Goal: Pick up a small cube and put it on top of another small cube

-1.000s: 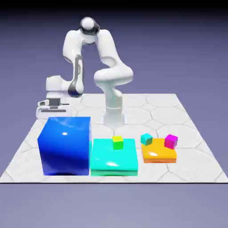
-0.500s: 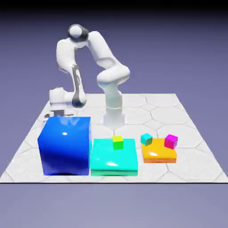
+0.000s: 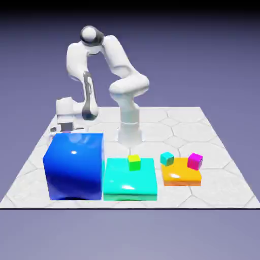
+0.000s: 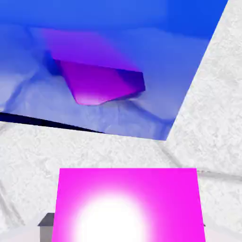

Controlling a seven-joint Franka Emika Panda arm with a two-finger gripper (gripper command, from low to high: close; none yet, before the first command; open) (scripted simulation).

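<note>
Magenta small cube (image 4: 126,208) sits clamped between the fingers (image 4: 46,222).

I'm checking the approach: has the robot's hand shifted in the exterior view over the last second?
Yes. The hand has moved toward the exterior view's right and sunk behind the blue block, whose top edge now hides its lower part.
</note>
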